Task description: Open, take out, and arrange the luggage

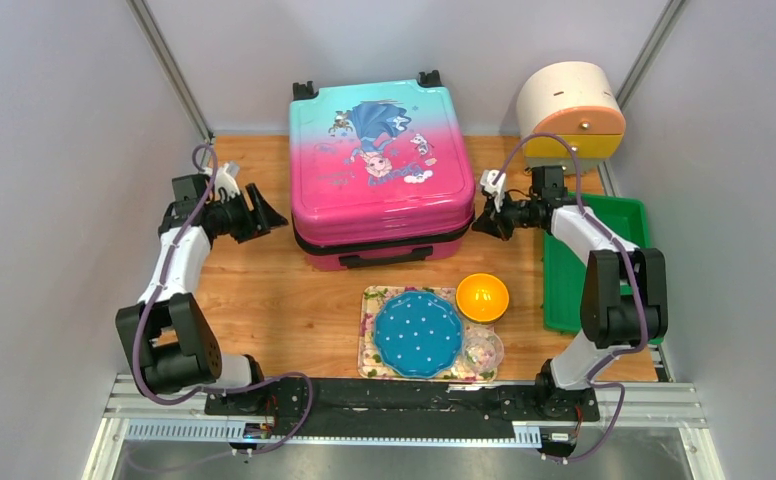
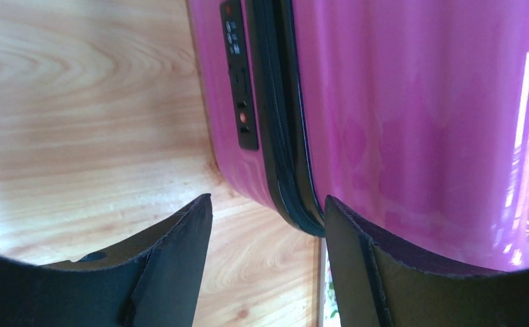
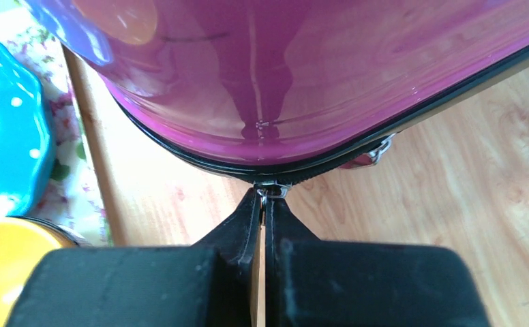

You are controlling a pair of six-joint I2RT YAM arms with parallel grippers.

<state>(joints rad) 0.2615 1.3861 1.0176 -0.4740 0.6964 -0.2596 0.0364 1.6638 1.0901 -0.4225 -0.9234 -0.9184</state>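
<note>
The luggage (image 1: 379,160) lies closed and flat at the far middle of the counter (image 1: 264,300), between my two arms. My right end effector (image 3: 263,204) is narrow, its tips pinched on the metal zipper pull (image 3: 273,190) at the case's right near corner, with the shell straight ahead of it. The black zipper seam (image 3: 193,162) runs crosswise to my fingers, so I judge the pull must travel along that seam, not away from it. My left end effector (image 2: 268,211) stands wide at the opposite side, holding nothing.

left gripper (image 2: 267,204): jaws wide apart, near suitcase (image 2: 398,122) corner | suitcase: pink shell, black zipper (image 2: 279,136), lock panel (image 2: 240,82) | table (image 2: 78,116): wood
</note>
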